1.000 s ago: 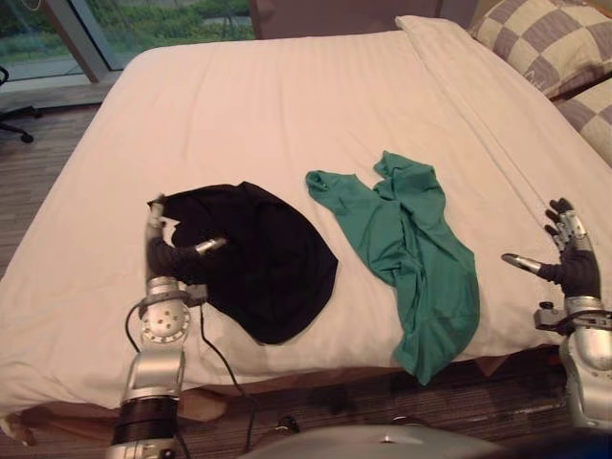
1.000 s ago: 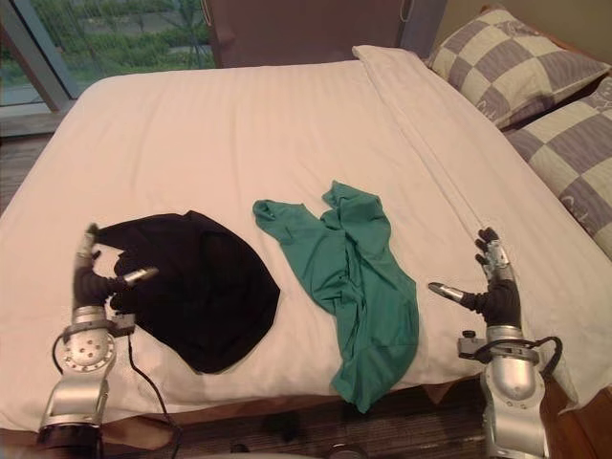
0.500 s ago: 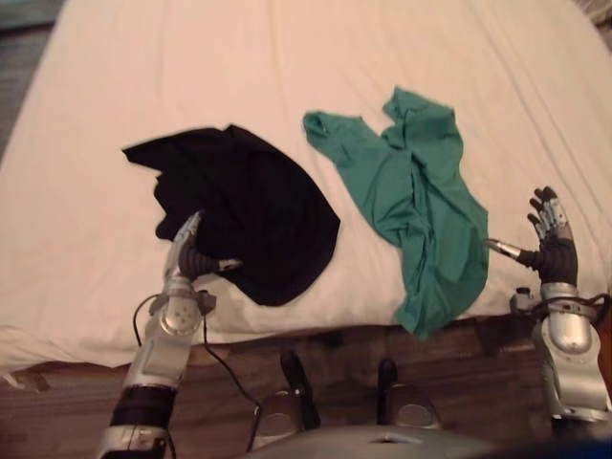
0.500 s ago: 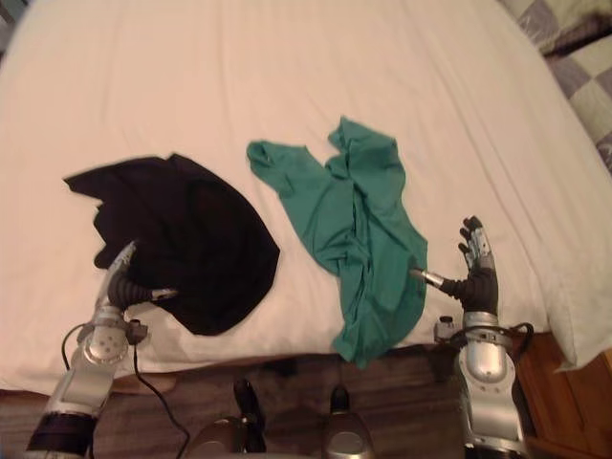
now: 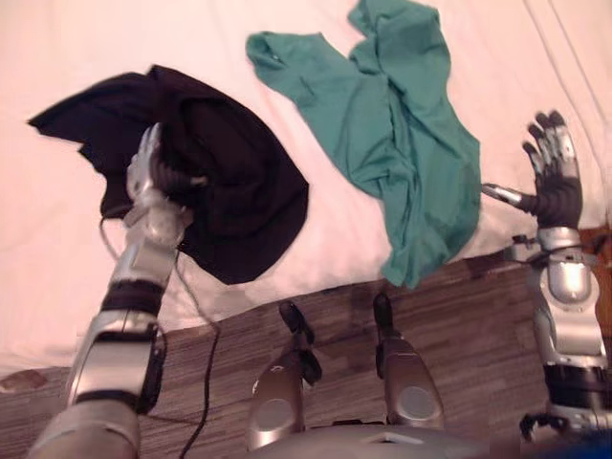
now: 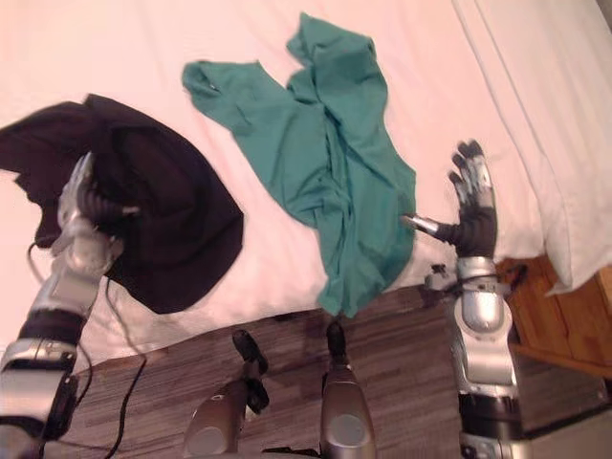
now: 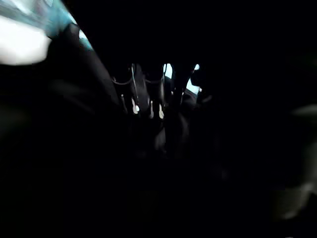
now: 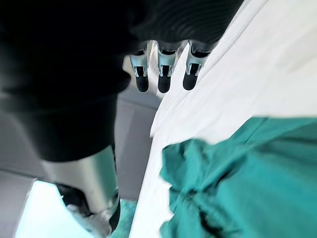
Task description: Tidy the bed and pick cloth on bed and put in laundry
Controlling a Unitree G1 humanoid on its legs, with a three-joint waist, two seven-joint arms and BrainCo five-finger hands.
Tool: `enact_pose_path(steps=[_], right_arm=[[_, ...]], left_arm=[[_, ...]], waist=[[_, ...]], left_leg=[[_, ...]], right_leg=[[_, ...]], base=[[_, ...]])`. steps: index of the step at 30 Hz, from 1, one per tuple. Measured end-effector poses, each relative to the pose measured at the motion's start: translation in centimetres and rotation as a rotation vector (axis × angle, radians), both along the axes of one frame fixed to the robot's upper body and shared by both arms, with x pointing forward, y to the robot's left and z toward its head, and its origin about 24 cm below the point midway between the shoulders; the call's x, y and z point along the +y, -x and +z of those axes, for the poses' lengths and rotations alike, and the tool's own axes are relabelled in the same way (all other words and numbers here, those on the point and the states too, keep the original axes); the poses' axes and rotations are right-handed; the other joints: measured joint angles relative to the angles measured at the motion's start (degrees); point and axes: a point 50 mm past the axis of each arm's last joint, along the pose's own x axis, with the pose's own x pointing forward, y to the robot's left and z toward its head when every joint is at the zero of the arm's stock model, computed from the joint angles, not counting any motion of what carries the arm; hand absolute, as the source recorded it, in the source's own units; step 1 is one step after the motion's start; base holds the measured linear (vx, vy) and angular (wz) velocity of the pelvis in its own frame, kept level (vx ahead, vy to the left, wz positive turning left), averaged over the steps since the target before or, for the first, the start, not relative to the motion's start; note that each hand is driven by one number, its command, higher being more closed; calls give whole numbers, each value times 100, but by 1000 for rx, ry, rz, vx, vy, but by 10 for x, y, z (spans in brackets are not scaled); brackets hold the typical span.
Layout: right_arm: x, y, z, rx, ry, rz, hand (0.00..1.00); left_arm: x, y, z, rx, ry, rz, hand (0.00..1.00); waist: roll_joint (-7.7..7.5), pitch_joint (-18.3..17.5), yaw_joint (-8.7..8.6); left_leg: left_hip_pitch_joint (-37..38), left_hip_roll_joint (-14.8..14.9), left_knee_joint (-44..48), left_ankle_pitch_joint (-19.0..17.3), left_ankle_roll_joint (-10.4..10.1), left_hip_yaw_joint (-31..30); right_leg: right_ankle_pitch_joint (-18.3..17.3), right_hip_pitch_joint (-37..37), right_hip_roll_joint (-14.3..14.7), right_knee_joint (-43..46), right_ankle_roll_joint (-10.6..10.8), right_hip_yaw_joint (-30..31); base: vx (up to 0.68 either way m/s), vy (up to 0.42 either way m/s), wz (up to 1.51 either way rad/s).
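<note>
Black cloth [image 5: 234,182]: lies crumpled on the bed [image 5: 48,268] close to its near edge, on the robot's left side, with one dark corner trailing toward the edge.
Green cloth [image 5: 402,134]: spread in loose folds just beside the black cloth, apart from it by a strip of white sheet. Its lower end droops over the bed's edge above the wooden floor [image 5: 459,325].
Left hand [image 5: 153,182]: set down on the black cloth, with dark fabric bunched around it. The left wrist view is mostly dark, so I cannot tell whether it has a grip or only rests there.
Right hand [image 5: 550,186]: held upright at the bed's near edge, fingers straight and spread, thumb pointing toward the green cloth. It is near that cloth's hanging end but not touching it, and it holds nothing.
Done so far: by my reading, very little. Both cloths lie on the bed, and neither is lifted clear.
Step in hand: it looks like the start of picking up the black cloth with the left hand.
Left to do: gather the black cloth, gather the green one, carry both off, then smooth the sheet.
Laundry: nothing has gone into it yet, judging from both cloths lying on the sheet.
</note>
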Motion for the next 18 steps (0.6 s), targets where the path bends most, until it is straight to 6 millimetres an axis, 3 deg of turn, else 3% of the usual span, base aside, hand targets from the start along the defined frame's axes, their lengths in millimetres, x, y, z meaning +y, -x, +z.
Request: enact_pose_path(steps=[4, 5, 10, 14, 18], right_arm=[[3, 3, 5, -23, 7, 17, 0], [5, 5, 8, -40, 13, 29, 0], [16, 13, 16, -81, 28, 72, 0], [18, 14, 18, -80, 25, 70, 0], [20, 11, 22, -85, 29, 71, 0]], left_arm=[[-4, -3, 3, -10, 32, 6, 0], [-5, -3, 4, -4, 28, 4, 100], [-20, -7, 10, 44, 23, -56, 100], [-33, -7, 5, 103, -1, -122, 100], [-37, -6, -4, 130, 19, -142, 100]], waist=[[-2, 26, 22], [-2, 26, 30], [-4, 27, 86], [-5, 29, 241], [-3, 27, 225]], left_leg=[[8, 78, -3, 36, -40, 19], [3, 86, -2, 43, -50, 16], [-101, 85, 36, 43, -51, -31], [-195, 67, 21, 54, -38, -35], [-175, 31, 20, 88, 1, -26]], right_leg=[[22, -14, 54, 17, -17, 27], [22, -14, 59, 20, -17, 27], [22, -79, 40, 83, -16, -46], [25, -190, 21, 121, -9, -46], [30, -188, -7, 137, 2, -38]], base=[[47, -31, -5], [52, -22, 3], [21, -1, 9], [18, 6, 3], [66, 9, -2]])
